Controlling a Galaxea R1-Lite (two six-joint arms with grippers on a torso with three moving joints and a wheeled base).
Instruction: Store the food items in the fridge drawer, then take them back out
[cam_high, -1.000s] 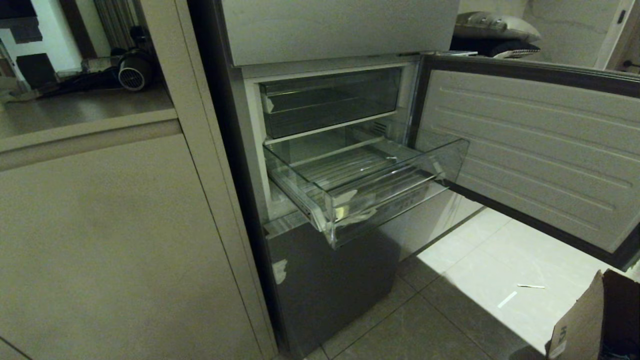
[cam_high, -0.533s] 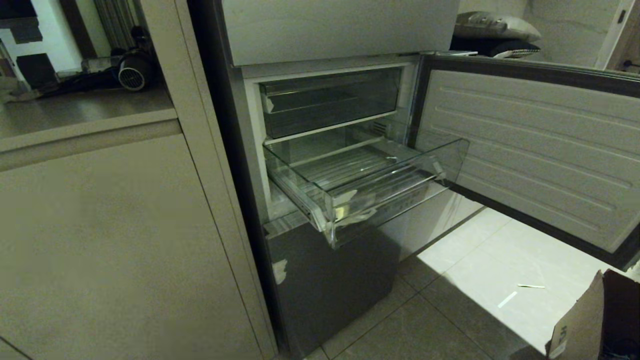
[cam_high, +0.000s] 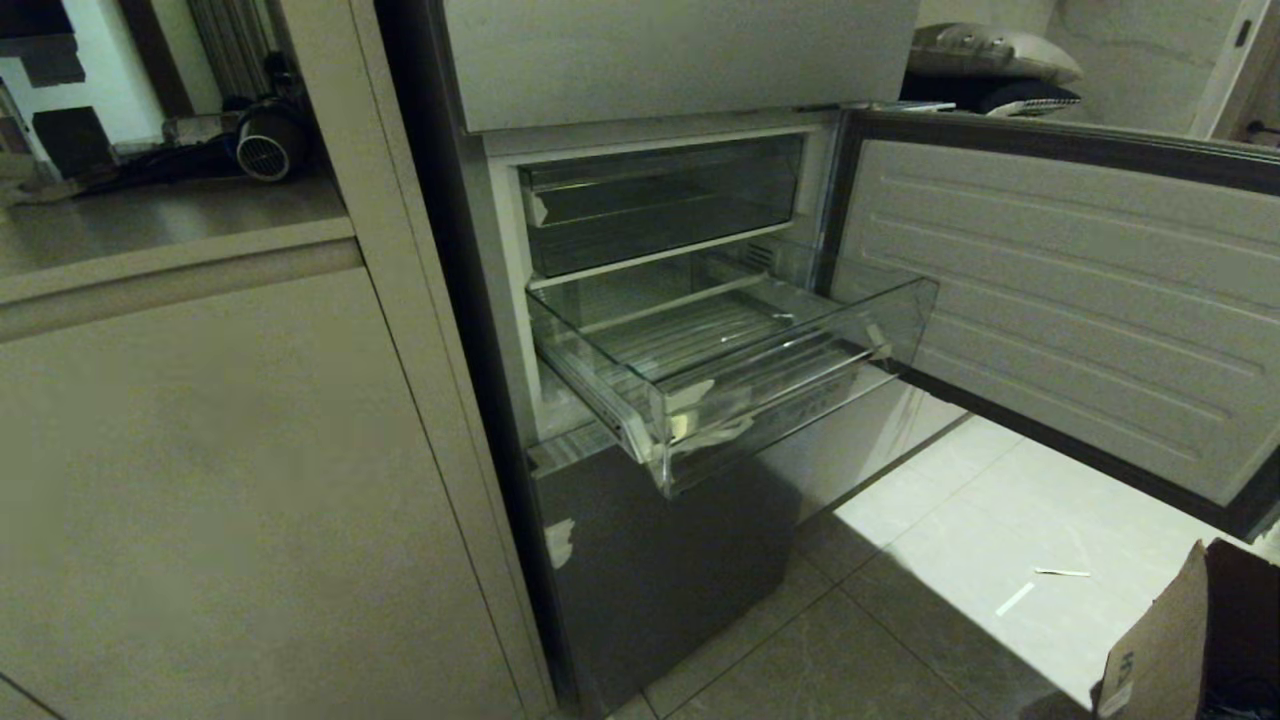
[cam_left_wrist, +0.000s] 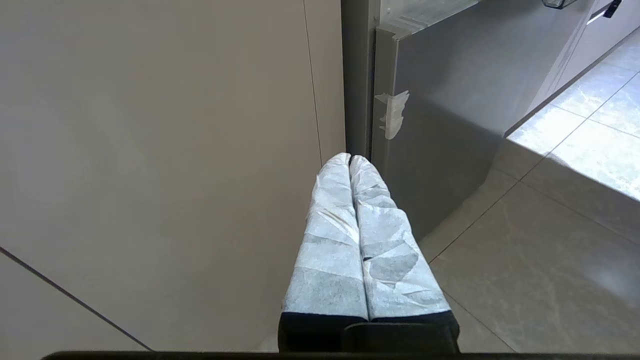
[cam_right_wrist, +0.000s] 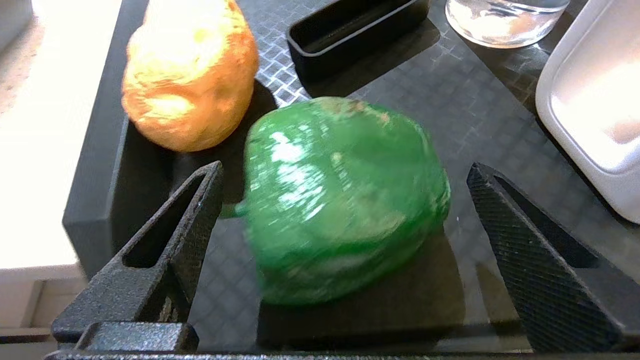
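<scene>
The green food item (cam_right_wrist: 342, 200) is glossy and smooth; the orange one (cam_right_wrist: 190, 75) looks matt and lumpy. Both lie on a black tray (cam_right_wrist: 475, 130) with diamond-textured surface. The fridge drawer (cam_high: 735, 370) is clear plastic (ribbed floor).

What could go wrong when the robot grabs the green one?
The green pepper is round and glossy, and the open right gripper sits wide on either side of it, so it might slip or roll away as the fingers close. The orange potato lies close by and could get bumped. The glass also stands nearby, so a careless swing of the arm might tip it.
</scene>
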